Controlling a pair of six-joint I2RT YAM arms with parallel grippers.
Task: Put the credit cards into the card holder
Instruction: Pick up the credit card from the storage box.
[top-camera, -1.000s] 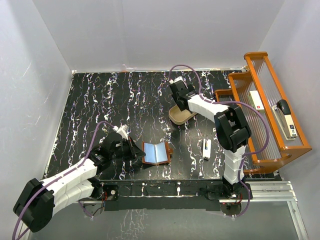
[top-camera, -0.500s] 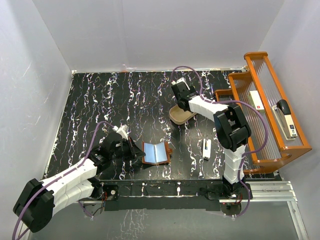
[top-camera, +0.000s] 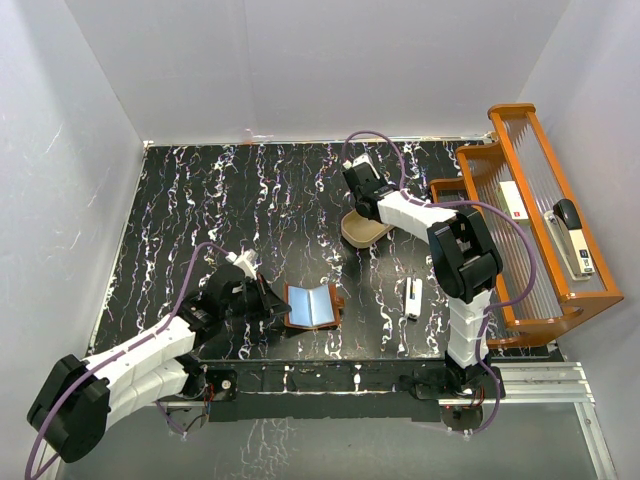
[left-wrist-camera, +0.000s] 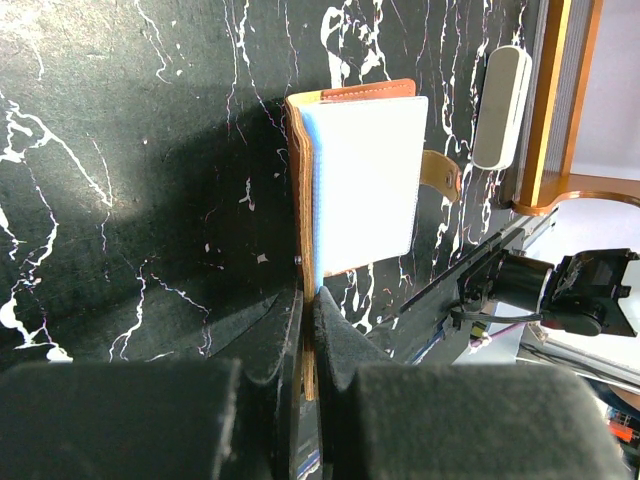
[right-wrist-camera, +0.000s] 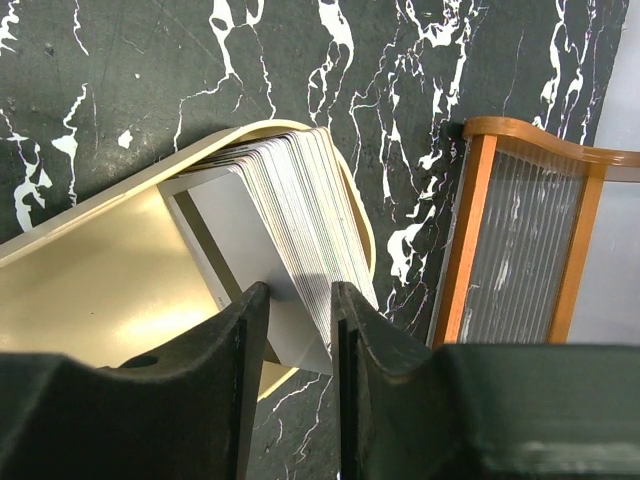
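At the tan oval tray (right-wrist-camera: 100, 290), toward the far right of the black marbled table (top-camera: 200, 220), the right gripper (right-wrist-camera: 300, 300) is lowered onto the credit cards (right-wrist-camera: 285, 190). These are stood on edge in a tight, leaning stack at the tray's end nearest the wooden rack (top-camera: 520, 230). The cards are met from straight ahead of the fingers. The near corner of the front few is taken between the jaws, the long edges appear to run away from the wrist toward the tray's far rim, and the jaws are set across the stack's thickness. The remaining cards are left outside the finger nearer the rack. The jaws are drawn narrow around those front cards; whether they are yet pressed tight cannot be told.

Well to the near left of the tray, the card holder (left-wrist-camera: 365, 180) is laid open with its grey-blue lining up, and its brown edge is pinched by the closed left gripper (left-wrist-camera: 308, 320). A narrow white stick (top-camera: 413, 298) is left on the near right of the tray, untouched. The right arm is judged the one placed for the lift, the left being kept as the wallet's anchor.

Compared with the overhead view of a second earlier, the right wrist is seen nudged slightly to the right, toward the rack. The left arm, the card holder and the stick are unchanged.
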